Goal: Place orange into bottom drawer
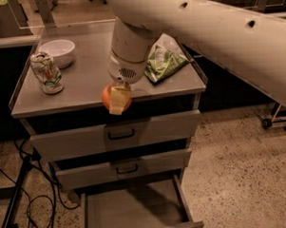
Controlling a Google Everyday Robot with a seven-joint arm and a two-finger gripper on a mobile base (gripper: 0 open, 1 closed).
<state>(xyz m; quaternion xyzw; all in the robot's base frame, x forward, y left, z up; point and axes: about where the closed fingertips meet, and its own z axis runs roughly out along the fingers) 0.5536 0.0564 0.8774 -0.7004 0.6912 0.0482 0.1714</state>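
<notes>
My gripper point(116, 101) hangs from the big white arm and is shut on the orange point(106, 97), a small round orange fruit. It holds the fruit in the air at the front edge of the cabinet top point(84, 85), just above the top drawer. The bottom drawer point(133, 211) is pulled open below, a shallow grey tray with nothing visible on its floor. The two upper drawers with dark handles are shut.
On the cabinet top stand a white bowl point(58, 50) at the back left, a crushed can point(46, 72) at the left, and a green chip bag point(164, 63) at the right. Cables and a stand leg point(16, 202) lie on the floor at the left.
</notes>
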